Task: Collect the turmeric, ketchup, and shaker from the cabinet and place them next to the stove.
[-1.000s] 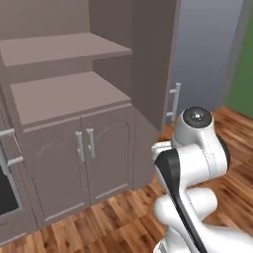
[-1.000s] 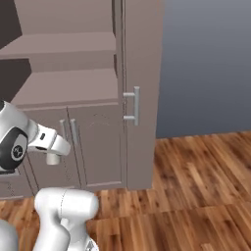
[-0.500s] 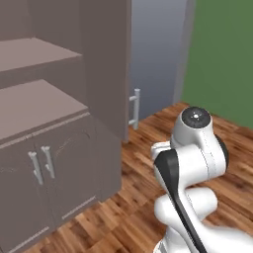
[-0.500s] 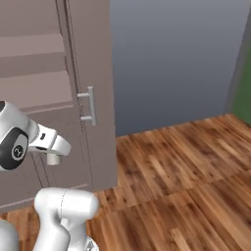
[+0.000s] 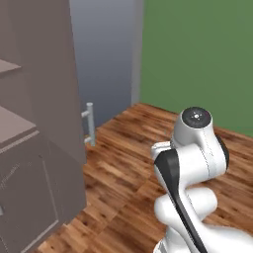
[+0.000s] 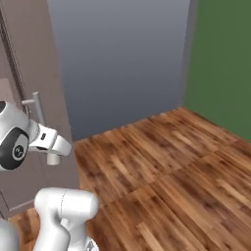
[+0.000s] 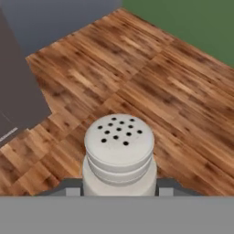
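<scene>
Gripping the shaker (image 7: 119,155) high on its body, the jaws clamp something probably light, stiff, smooth and slip-prone.

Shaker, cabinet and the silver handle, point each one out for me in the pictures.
shaker (image 7: 119,137), hand view, on its perforated top.
cabinet (image 5: 47,99), left base view, on its taupe side panel.
silver handle (image 5: 90,123), left base view, on the upright bar.

No legible text, label, brand, number or sign on anything in view.
</scene>
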Tool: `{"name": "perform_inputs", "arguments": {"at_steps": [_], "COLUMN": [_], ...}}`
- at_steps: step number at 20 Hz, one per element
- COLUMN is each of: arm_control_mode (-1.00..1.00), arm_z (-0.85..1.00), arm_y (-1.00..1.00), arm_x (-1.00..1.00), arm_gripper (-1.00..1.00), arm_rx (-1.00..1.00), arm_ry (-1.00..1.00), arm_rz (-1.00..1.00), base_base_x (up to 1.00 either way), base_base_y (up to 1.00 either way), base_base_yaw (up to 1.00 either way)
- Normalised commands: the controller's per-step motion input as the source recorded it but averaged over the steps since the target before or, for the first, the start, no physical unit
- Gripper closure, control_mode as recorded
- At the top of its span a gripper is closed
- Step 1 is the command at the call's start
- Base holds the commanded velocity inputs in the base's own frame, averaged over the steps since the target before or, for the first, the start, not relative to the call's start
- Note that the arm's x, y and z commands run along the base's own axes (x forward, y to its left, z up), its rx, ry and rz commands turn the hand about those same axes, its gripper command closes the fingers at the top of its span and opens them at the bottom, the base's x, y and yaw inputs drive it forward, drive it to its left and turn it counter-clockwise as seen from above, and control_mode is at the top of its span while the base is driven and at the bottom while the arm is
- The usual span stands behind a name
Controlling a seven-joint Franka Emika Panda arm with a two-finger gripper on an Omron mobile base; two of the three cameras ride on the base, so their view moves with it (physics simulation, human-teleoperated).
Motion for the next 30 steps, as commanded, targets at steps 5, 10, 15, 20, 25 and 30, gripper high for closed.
{"name": "perform_inputs", "arguments": {"at_steps": [5,10,15,20,25,30], "arm_control_mode": [1.0,1.0,1.0,1.0,1.0,1.0], "arm_z": [0.0,0.0,0.0,0.0,0.0,0.0], "arm_y": [0.0,0.0,0.0,0.0,0.0,0.0], "arm_x": [0.0,0.0,0.0,0.0,0.0,0.0], "arm_gripper": [1.0,1.0,1.0,1.0,1.0,1.0], "arm_rx": [0.0,0.0,0.0,0.0,0.0,0.0], "arm_ry": [0.0,0.0,0.0,0.0,0.0,0.0], "arm_rz": [0.0,0.0,0.0,0.0,0.0,0.0], "base_base_x": [0.06,0.09,0.12,0.18,0.25,0.54], "base_base_y": [-0.58,-0.69,-0.58,-0.28,-0.08,-0.02], "base_base_yaw": [-0.41,-0.45,-0.52,-0.59,-0.63,-0.56]}}
